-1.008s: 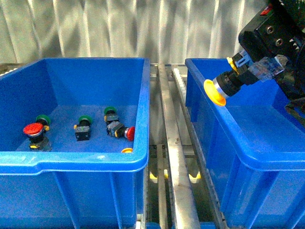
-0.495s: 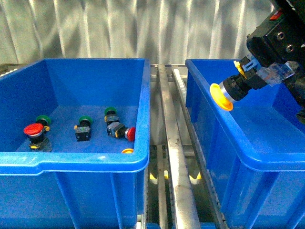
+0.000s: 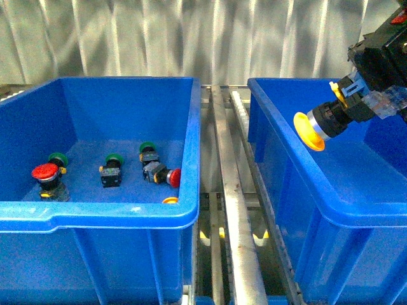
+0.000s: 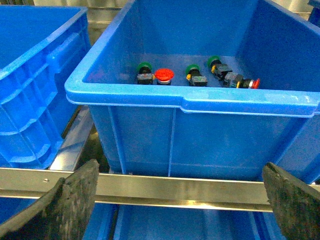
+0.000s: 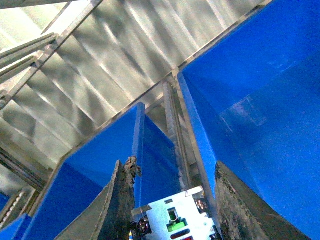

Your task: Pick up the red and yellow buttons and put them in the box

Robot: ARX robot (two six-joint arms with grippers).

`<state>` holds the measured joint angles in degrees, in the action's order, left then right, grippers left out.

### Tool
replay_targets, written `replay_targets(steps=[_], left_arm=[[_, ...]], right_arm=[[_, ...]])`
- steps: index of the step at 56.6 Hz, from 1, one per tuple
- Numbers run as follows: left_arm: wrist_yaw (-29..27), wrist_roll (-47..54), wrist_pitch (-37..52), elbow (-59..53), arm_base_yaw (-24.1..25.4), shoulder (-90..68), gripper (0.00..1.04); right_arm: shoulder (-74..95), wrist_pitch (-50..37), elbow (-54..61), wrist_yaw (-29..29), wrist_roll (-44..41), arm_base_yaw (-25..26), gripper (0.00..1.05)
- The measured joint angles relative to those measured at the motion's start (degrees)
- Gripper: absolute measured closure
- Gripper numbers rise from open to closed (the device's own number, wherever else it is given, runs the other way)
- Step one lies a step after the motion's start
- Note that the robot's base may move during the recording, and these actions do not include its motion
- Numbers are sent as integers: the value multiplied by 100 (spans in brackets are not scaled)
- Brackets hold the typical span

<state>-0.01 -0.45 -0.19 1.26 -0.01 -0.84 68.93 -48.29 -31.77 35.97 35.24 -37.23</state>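
My right gripper (image 3: pixel 372 101) is shut on a yellow button (image 3: pixel 310 131), holding it sideways above the inside of the right-hand blue box (image 3: pixel 331 210). In the right wrist view the button's white back (image 5: pixel 172 220) sits between the fingers (image 5: pixel 117 210). Two red buttons (image 3: pixel 44 171) (image 3: pixel 173 178) lie on the floor of the left blue bin (image 3: pixel 95 215), and a yellow cap (image 3: pixel 169 201) peeks over its front rim. My left gripper (image 4: pixel 182 200) is open and empty, low in front of that bin (image 4: pixel 190 100), where the red buttons (image 4: pixel 164 75) (image 4: pixel 254 83) also show.
Green-capped switches (image 3: pixel 112 170) (image 3: pixel 147 151) (image 3: pixel 58 159) lie among the red ones. Metal rails (image 3: pixel 232 210) run between the two bins. A metal bar (image 4: pixel 175 187) crosses just beyond my left fingers. Another blue bin (image 4: pixel 35 90) stands beside the left one.
My right gripper has carried the yellow button to the right and slightly down, further over the right box. The buttons in the left bin have not moved.
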Motion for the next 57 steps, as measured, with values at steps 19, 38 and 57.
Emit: replay_targets(steps=[19, 38, 57], left_arm=[[-17, 0, 0, 0, 0, 0, 8], [-4, 4, 13, 0, 0, 0, 8], [17, 7, 17, 0, 2, 0, 8]], right_arm=[[-57, 48, 59, 96, 96, -31, 66], [-343, 155, 269, 44, 151, 234, 66], [-664, 402, 205, -199, -109, 940, 66]])
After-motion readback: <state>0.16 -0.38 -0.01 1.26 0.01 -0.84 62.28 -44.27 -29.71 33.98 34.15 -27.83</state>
